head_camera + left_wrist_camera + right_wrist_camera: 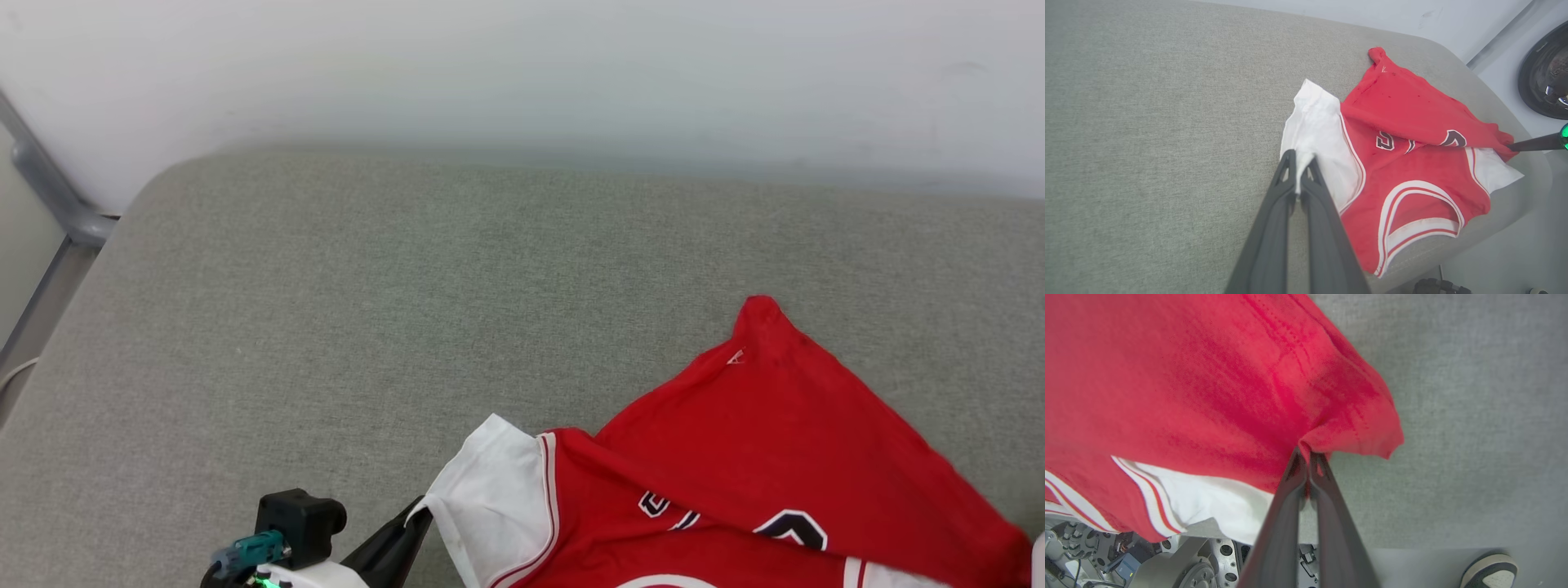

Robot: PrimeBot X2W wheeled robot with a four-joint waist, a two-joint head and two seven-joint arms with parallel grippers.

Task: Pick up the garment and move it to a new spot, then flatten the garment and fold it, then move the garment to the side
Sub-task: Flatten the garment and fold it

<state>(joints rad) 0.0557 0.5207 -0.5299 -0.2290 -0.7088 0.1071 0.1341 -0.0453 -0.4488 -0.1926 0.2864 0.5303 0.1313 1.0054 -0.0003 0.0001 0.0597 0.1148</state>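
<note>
Broad grey cushion (326, 327) underneath. On its near right part, the garment (775, 441): red, folded over itself, black white-edged print half covered, white sleeves with striped trim out at both sides. Reaching in low from the left, left gripper (1299, 163), fingers clamped on the white sleeve's edge. Opposite, right gripper (1308, 455), pinched tight on a red hem corner.

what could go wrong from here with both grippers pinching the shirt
The left gripper pinches only the tip of the white sleeve, so a pull may slip it free. The right gripper holds a red corner while a flap lies folded over the print, so the garment may lift bunched. Its collar end lies at the edge of the grey surface and could slide off.
</note>
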